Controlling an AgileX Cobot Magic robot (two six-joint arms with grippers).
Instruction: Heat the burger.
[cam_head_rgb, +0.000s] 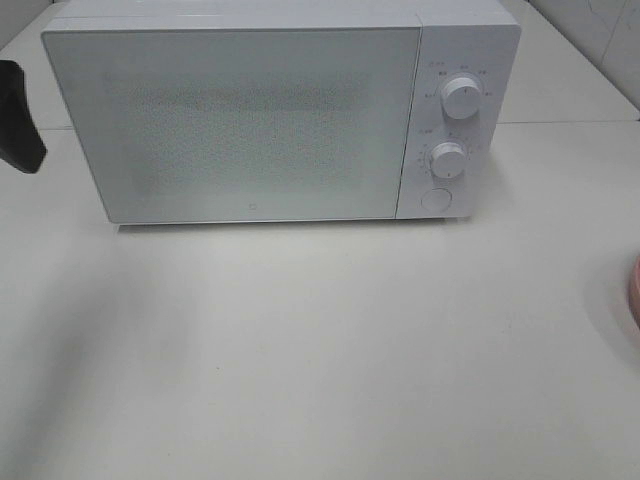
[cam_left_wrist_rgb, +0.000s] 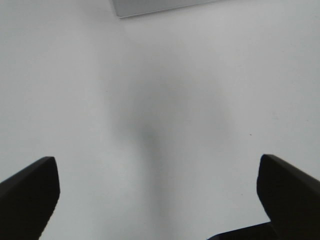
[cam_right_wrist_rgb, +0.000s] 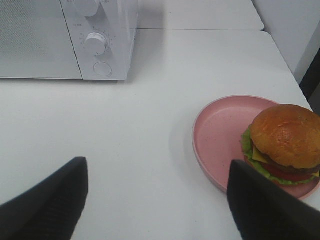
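**Burger on its plate, microwave door shut**

Burger status from my remote seat, biggest stuff first. I've got a white table (cam_head_rgb: 320, 350) with a white microwave (cam_head_rgb: 250, 120) sitting on it, door closed, two knobs (cam_head_rgb: 461, 97) and a round button (cam_head_rgb: 436, 199) down its right panel. Off to the right of the microwave, well apart from it, there's a pink plate (cam_right_wrist_rgb: 220, 130); the high camera only catches a sliver of its edge. The burger (cam_right_wrist_rgb: 285, 142) sits on the plate's far side from the microwave: tan bun, green lettuce, a bit of cheese and tomato peeking out.

Right gripper (cam_right_wrist_rgb: 160, 200) hovers above the table beside the plate, jaws spread wide, nothing between them. Left gripper (cam_left_wrist_rgb: 160, 200) is over bare table in front of the microwave, jaws wide apart too, empty.
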